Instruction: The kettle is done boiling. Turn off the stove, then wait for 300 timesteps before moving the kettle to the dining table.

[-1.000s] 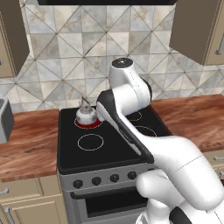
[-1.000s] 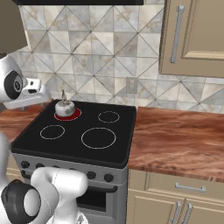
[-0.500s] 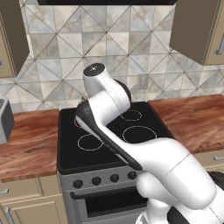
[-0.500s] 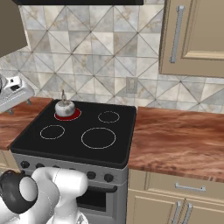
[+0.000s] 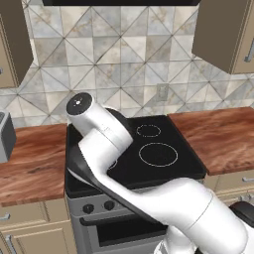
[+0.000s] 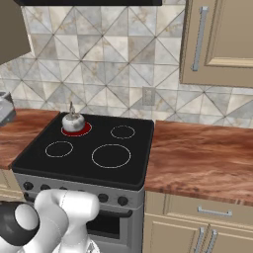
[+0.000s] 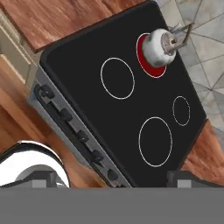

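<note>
The kettle (image 6: 73, 122) is small, squat and silvery, with a thin wire handle. It stands on the back left burner (image 6: 79, 130), which glows red, on the stove (image 6: 99, 143). In the hand view, tilted, the kettle (image 7: 160, 45) lies far ahead on the red burner (image 7: 148, 64), and the black front knobs (image 7: 82, 135) run along the near edge of the stove (image 7: 87, 52). My gripper (image 7: 113, 178) hangs high over the stove's front, open, with nothing between its fingertips (image 7: 43, 178). In the left base view my arm hides the kettle and the stove's (image 5: 168, 149) left side. The dining table is out of view.
Reddish wood counters (image 6: 202, 158) flank the stove on both sides. A grey appliance (image 5: 5, 136) sits on the left counter. Wall cabinets (image 6: 217, 39) hang above the right counter, and a tiled backsplash (image 5: 124, 74) runs behind the stove.
My arm has swung to the left; its elbow now covers the kettle in the left base view, and the hand has slid off the left edge of the right base view. Gripper stays open.
</note>
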Tool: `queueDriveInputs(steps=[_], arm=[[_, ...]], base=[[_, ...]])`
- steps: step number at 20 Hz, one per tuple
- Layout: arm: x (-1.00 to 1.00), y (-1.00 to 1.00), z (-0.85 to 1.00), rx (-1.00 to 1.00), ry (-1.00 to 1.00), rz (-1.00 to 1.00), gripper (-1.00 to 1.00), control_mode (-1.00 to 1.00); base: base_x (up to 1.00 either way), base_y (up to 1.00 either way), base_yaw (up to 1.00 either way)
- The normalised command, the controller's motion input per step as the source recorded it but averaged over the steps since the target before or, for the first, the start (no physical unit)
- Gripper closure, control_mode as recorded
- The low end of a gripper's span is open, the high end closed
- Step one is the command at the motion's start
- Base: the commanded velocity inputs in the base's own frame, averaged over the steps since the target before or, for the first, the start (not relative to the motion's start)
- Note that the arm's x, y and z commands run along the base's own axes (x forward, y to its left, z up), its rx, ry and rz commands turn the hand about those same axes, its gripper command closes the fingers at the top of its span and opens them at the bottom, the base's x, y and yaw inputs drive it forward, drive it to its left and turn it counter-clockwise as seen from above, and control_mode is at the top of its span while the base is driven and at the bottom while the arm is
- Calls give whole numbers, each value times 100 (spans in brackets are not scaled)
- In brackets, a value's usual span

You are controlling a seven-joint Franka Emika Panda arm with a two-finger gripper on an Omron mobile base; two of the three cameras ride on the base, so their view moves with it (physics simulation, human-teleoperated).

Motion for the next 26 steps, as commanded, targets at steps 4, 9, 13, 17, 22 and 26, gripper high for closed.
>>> queueDriveInputs(steps=[4, 9, 13, 17, 22, 26], arm=[[-26, 18, -14, -17, 0, 25, -100, -100], [-34, 0, -20, -20, -3, 25, -100, -100], [-48, 0, -19, -24, -6, 24, -100, -100], [-36, 0, -26, -25, -5, 20, -100, -100], [-19, 0, -32, -25, -2, 18, -100, -100], [-3, 0, -40, -23, 0, 18, -100, -100]], base=[[0, 0, 0], [0, 0, 0], [0, 0, 0], [0, 0, 0], [0, 0, 0], [0, 0, 0]])
